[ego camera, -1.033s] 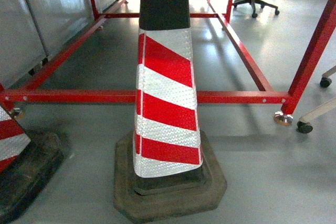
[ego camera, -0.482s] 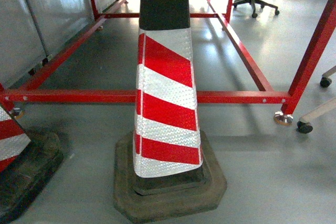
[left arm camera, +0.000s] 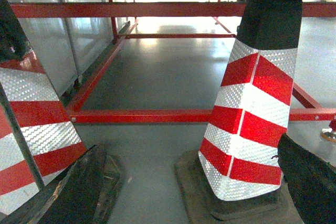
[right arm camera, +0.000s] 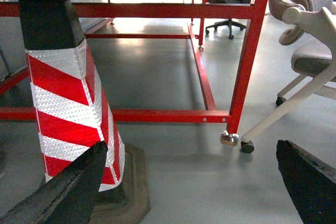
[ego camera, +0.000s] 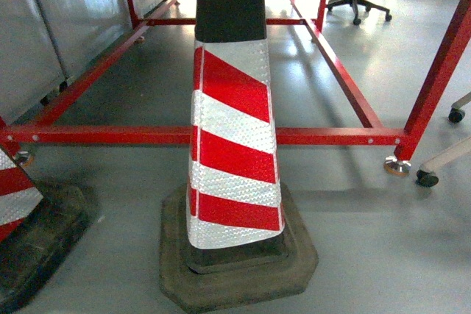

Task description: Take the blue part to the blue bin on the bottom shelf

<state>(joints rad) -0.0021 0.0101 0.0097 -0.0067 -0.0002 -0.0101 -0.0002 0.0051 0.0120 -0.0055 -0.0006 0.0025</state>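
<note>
Left cone (ego camera: 18, 211) not shifted

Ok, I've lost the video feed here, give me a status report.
Left hand and right hand open, empty. Blue part, blue bin, bottom shelf: none clearly in view. Striped cone dead ahead, red frame behind it.

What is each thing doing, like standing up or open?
Middle cone: upright on floor.
Left cone: standing, partly cut off.
Red frame: standing on its feet.
Office chair: upright on wheels.
Left gripper: open, empty.
Right gripper: open, empty.
</note>
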